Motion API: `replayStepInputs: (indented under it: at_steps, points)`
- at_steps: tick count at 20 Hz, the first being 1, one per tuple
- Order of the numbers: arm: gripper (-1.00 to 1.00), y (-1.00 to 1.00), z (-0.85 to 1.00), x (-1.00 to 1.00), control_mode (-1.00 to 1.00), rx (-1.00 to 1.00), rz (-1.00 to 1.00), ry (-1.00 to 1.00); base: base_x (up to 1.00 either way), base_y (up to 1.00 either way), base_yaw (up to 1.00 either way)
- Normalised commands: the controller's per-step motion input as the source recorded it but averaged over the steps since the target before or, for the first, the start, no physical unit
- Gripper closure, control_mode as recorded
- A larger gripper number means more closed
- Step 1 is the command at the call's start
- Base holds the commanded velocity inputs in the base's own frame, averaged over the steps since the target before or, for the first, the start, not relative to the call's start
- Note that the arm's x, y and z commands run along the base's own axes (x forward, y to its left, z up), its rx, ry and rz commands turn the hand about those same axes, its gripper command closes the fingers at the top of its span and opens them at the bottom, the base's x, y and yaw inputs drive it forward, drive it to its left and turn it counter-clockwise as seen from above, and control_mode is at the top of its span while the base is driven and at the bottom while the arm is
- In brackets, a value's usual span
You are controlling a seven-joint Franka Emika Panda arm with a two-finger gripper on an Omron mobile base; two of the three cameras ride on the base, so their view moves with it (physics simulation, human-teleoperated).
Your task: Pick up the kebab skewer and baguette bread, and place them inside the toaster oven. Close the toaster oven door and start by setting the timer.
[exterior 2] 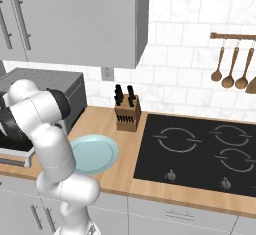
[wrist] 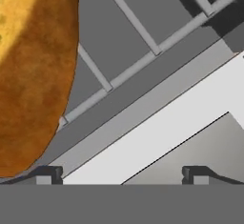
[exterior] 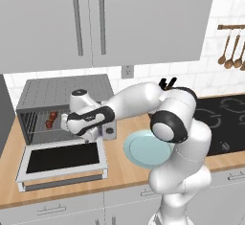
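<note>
The toaster oven (exterior: pixel 62 92) stands at the counter's left with the toaster oven door (exterior: pixel 62 159) dropped flat and open. The kebab skewer (exterior: pixel 50 119) lies on the wire rack (wrist: pixel 128 68) inside, at the left. My gripper (wrist: pixel 121 174) reaches into the oven mouth, open, with nothing between its fingertips (wrist: pixel 47 173). The baguette bread (wrist: pixel 33 75) looms golden-orange at the left of the hand view, resting on the rack just beyond the left fingertip. The door's silver frame (wrist: pixel 157 132) crosses below the rack.
An empty light blue plate (exterior: pixel 143 150) sits on the wooden counter right of the oven. A knife block (exterior 2: pixel 126 111) stands behind it, beside a black cooktop (exterior 2: pixel 195 151). Wooden spoons (exterior 2: pixel 230 66) hang on the wall. Cabinets (exterior: pixel 95 18) hang overhead.
</note>
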Motion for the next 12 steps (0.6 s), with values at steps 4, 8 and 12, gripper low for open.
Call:
replayStepInputs:
  at_steps: [4,8,12]
  points:
    - [-1.0,-0.02,0.0,-0.72,-1.0,0.0,-0.01,0.0,0.0,0.0,0.0]
    - [-1.0,0.0,0.12,-1.0,-1.0,0.01,0.09,0.0,0.0,0.0,0.0]
    - [-1.0,0.0,0.0,-1.0,-1.0,0.0,0.19,0.0,0.0,0.0,0.0]
